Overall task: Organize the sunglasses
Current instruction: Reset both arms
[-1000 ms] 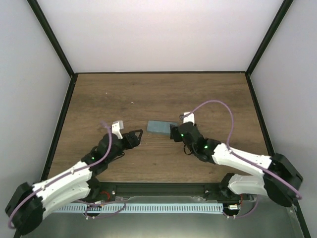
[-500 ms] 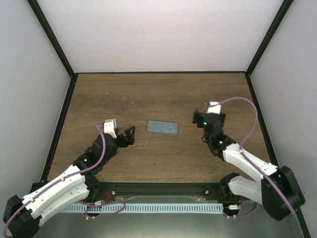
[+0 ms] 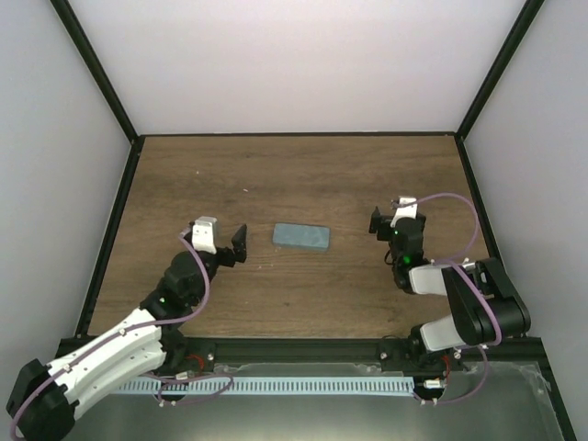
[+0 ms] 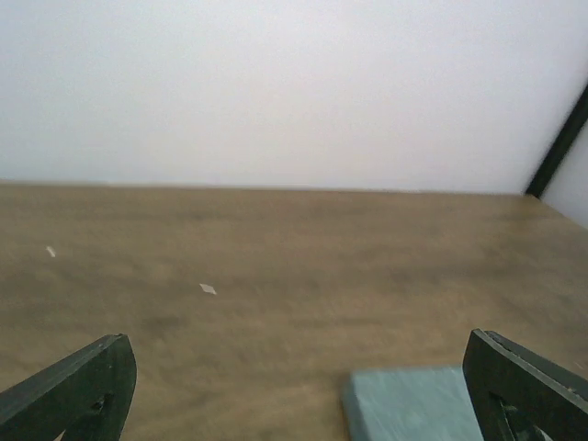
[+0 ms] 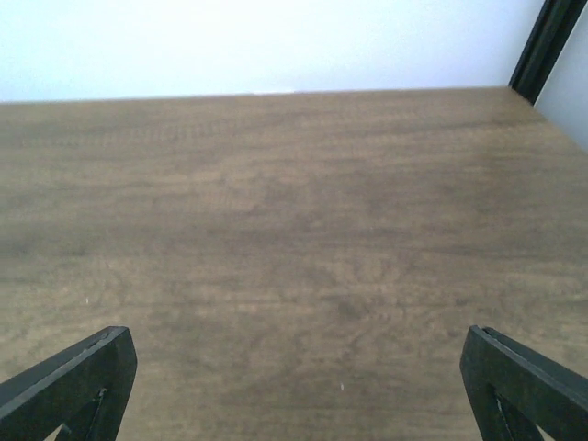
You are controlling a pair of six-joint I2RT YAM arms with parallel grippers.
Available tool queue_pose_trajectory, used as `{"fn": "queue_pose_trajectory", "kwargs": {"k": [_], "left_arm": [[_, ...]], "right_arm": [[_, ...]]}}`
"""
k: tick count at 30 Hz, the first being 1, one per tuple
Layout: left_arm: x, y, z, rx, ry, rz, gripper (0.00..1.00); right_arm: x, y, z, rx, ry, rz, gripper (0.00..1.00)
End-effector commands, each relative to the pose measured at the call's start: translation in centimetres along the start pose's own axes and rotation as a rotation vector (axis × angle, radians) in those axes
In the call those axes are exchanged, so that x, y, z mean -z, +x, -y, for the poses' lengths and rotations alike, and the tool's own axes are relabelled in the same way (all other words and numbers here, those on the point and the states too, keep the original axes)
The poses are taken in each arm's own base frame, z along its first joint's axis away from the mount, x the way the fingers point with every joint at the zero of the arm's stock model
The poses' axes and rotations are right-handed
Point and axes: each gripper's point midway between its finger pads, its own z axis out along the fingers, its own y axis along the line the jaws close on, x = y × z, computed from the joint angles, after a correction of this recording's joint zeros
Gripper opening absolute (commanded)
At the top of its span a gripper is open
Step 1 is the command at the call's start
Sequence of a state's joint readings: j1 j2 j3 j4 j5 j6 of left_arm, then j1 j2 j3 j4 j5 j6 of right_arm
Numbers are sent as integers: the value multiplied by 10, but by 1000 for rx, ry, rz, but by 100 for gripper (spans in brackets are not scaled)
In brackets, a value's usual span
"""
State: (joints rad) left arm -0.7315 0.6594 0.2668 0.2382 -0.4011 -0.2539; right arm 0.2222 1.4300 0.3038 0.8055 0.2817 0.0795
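Observation:
The grey-blue case (image 3: 301, 237) lies shut and flat on the middle of the wooden table (image 3: 276, 175). The sunglasses are not in any view. My left gripper (image 3: 236, 246) is open and empty, a short way left of the case. In the left wrist view its fingers (image 4: 73, 390) stand wide apart and a corner of the case (image 4: 413, 404) shows low between them, near the right finger. My right gripper (image 3: 378, 223) is open and empty, well right of the case. The right wrist view shows only bare wood between its fingers (image 5: 524, 386).
Black frame posts (image 3: 482, 87) and white walls close in the table at the back and sides. Two small pale specks (image 4: 208, 288) lie on the wood beyond the left gripper. The arm bases sit along the near edge.
The right gripper has drawn back from the case's right end, far to the right. The left gripper has pulled back leftward and turned toward the back. The case has stayed put.

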Motion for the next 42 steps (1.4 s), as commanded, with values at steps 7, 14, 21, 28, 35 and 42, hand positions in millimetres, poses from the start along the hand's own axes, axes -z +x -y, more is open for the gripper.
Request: {"fn": "queue_pose_trajectory", "kwargs": {"k": [7, 14, 21, 28, 35, 42], "left_arm": [[-47, -46, -77, -129, -230, 153, 100], [-71, -34, -150, -68, -389, 92, 100], [-60, -31, -196, -93, -470, 112, 100], [-71, -1, -204, -115, -385, 83, 100], [-82, 16, -193, -164, -305, 51, 100], [-84, 18, -173, -226, -215, 51, 100]], "right_arm": [[22, -58, 32, -37, 147, 274, 100], [31, -57, 56, -127, 200, 356, 100], [16, -54, 41, -69, 143, 300, 100], [17, -54, 42, -70, 145, 307, 100], [6, -52, 51, -115, 135, 267, 100], [2, -52, 37, -67, 55, 260, 100]]}}
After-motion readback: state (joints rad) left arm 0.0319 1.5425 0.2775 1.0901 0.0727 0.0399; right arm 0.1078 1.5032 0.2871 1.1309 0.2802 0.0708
